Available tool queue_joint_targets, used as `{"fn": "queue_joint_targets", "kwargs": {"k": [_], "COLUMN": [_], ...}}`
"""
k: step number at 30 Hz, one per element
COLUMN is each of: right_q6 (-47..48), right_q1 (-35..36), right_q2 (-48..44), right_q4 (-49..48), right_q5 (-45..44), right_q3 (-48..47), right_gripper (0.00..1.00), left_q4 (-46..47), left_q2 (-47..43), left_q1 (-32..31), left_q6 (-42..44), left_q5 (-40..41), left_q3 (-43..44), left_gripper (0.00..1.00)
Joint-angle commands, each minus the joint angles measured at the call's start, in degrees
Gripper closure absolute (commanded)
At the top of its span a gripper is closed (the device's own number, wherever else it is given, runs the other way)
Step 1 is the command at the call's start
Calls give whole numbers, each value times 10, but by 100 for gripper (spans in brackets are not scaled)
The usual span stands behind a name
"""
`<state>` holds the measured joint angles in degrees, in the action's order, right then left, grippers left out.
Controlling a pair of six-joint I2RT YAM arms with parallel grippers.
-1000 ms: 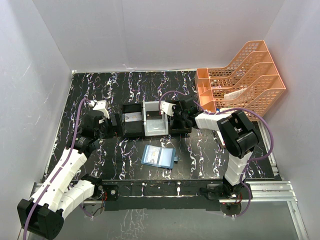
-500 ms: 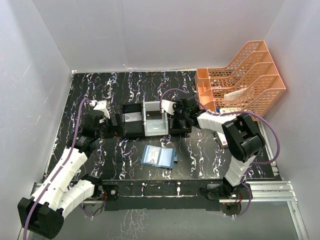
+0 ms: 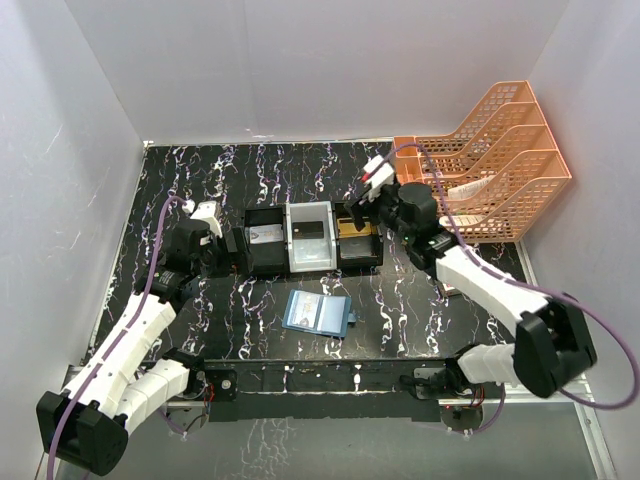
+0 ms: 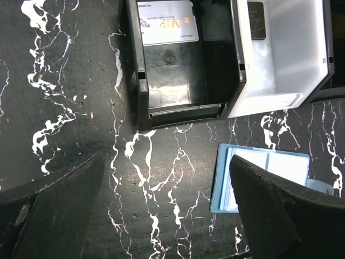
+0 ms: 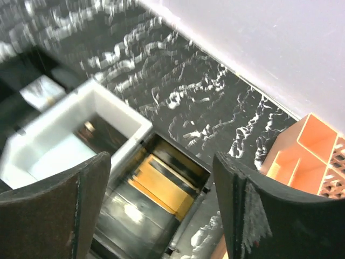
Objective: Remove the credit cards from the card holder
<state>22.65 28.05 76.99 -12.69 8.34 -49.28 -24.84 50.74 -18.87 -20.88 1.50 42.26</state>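
Note:
The blue card holder [image 3: 317, 313] lies open on the black marbled table, in front of the three-compartment tray [image 3: 300, 268]; it also shows in the left wrist view [image 4: 259, 178]. A gold credit card [image 5: 161, 186] lies in the tray's right black compartment [image 3: 357, 232]. A silver card [image 4: 166, 22] lies in the left compartment and a dark card [image 4: 255, 12] in the white middle one. My right gripper [image 3: 357, 208] hangs open above the gold card, holding nothing [image 5: 161, 159]. My left gripper [image 3: 228, 245] stands wide open and empty beside the tray's left end [image 4: 166, 159].
An orange mesh file rack [image 3: 490, 150] stands at the back right, close behind my right wrist; its corner shows in the right wrist view [image 5: 312, 140]. White walls close in the table on three sides.
My right gripper has opened and lifted up and back out of the tray's right compartment, where the gold card now lies free. The right arm has swung out to the right. The left arm is unchanged.

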Motion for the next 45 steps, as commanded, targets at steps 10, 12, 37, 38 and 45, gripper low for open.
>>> {"fn": "queue_joint_targets", "kwargs": {"k": [10, 12, 37, 38, 45], "right_q6": [-777, -770, -830, -828, -820], "right_q1": [8, 35, 366, 365, 365], "right_q2": [-154, -149, 200, 208, 261], "right_q4": [-17, 83, 430, 427, 434], "right_q5": [122, 70, -372, -366, -349], "right_q3": [159, 138, -167, -169, -193], "right_gripper": [22, 24, 30, 29, 32], "left_q4": [7, 2, -42, -41, -40], "left_q2": [0, -7, -31, -32, -30], "left_q1": [2, 2, 3, 3, 2], "left_q6": [-9, -14, -61, -61, -59], "left_q5": [0, 28, 193, 193, 189], "left_q3": [3, 3, 14, 13, 13], "left_gripper": [1, 1, 1, 1, 1]}}
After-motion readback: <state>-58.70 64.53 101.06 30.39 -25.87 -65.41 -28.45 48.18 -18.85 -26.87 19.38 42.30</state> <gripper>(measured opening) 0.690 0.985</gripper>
